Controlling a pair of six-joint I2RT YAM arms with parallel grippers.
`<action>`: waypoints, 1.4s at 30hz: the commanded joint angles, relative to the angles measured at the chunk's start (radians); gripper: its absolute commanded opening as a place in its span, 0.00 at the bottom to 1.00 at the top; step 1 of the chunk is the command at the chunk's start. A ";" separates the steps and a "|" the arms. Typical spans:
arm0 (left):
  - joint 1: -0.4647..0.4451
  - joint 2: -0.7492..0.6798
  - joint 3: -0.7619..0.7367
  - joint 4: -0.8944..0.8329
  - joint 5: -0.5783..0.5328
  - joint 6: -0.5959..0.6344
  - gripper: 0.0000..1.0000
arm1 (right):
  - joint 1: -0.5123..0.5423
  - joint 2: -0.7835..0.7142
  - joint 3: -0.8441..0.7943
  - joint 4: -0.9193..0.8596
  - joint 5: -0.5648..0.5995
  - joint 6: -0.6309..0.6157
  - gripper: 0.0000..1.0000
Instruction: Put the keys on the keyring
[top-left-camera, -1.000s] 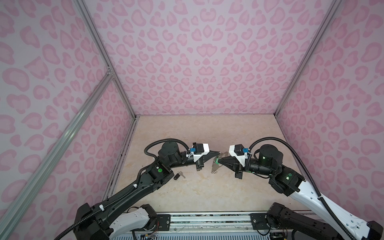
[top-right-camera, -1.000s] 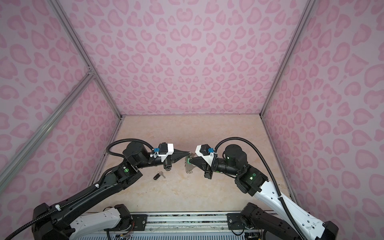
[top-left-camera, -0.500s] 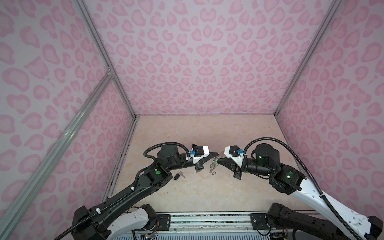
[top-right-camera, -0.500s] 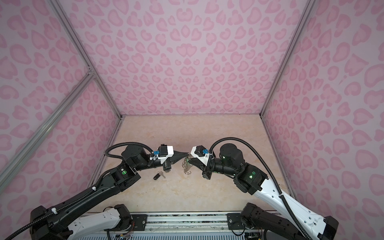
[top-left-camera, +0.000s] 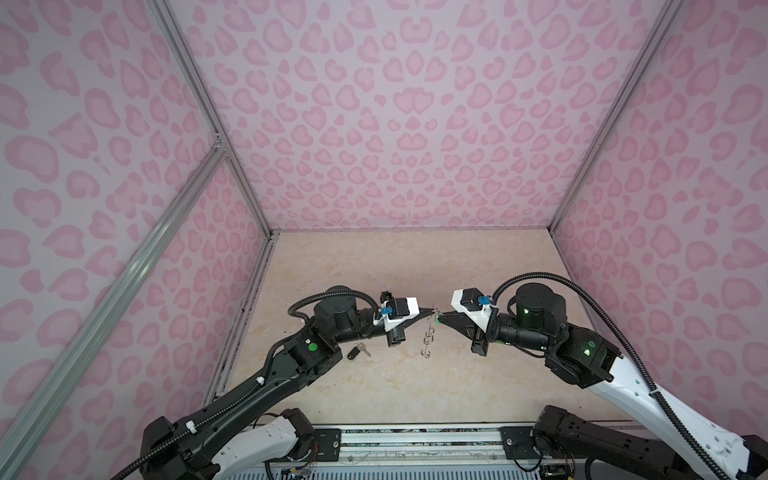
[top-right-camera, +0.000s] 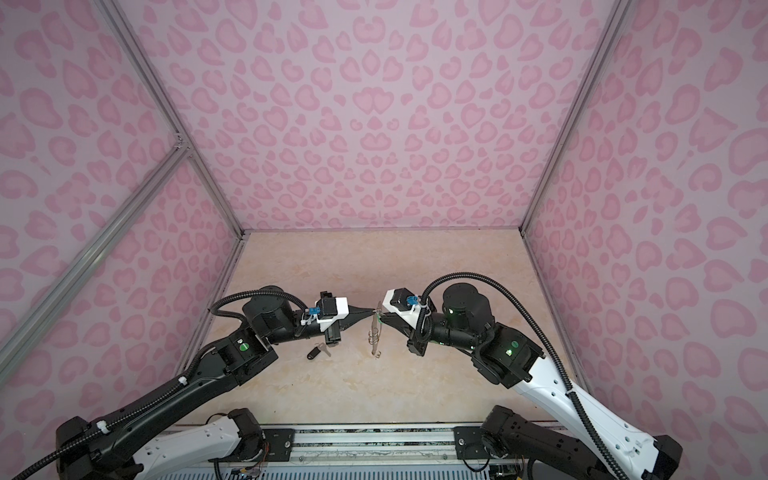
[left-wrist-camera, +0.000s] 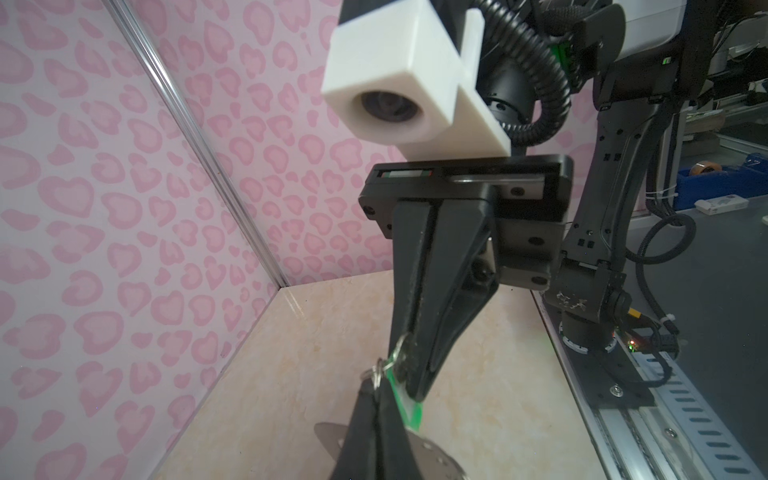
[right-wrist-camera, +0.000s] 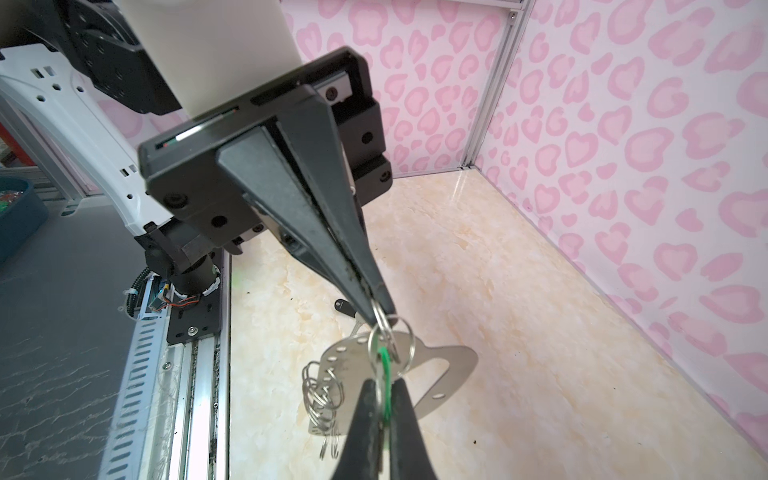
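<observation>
Pink walls (top-left-camera: 395, 124) printed with heart-like blotches closed in a beige marbled tabletop (top-left-camera: 415, 386). Both arms came up from the lower edge of both top views with elbows bent and forearms about level. They met tip to tip just below frame centre. Left gripper (top-left-camera: 431, 310) pointed toward the right of the frame. Right gripper (top-left-camera: 441, 320) pointed toward the left and sat a shade lower. Each wrist carried a white camera block.

Left gripper: jaws pressed together on one small wire ring (right-wrist-camera: 380, 322) of the keyring (right-wrist-camera: 440, 365), clearest in the right wrist view. Right gripper: jaws clamped on the green tag of the green-tagged key (right-wrist-camera: 385, 365). The tag sat edge-on between the fingers, right up against that ring.

Keyring: flat grey metal plate, half-oval, with a large cutout and a row of small holes along the straight edge. A tangle of loose wire rings (right-wrist-camera: 322, 395) dangled from it. It hung from the gripped ring and showed edge-on at centre in both top views. Its lower end hung well clear of the tabletop.

Black-tagged key (top-left-camera: 358, 352) lay flat on the tabletop, lower left of centre, near the left wrist and apart from both grippers. Its silver blade pointed right.
</observation>
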 joint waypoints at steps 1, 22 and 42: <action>-0.001 -0.014 0.009 -0.048 -0.009 0.041 0.03 | 0.002 0.015 0.024 -0.066 0.030 -0.039 0.00; 0.082 -0.069 -0.093 -0.082 -0.150 -0.017 0.33 | -0.012 0.234 0.143 -0.251 0.054 -0.198 0.00; 0.214 -0.353 -0.251 -0.245 -0.577 -0.278 0.42 | -0.090 0.658 0.286 -0.298 -0.124 -0.303 0.00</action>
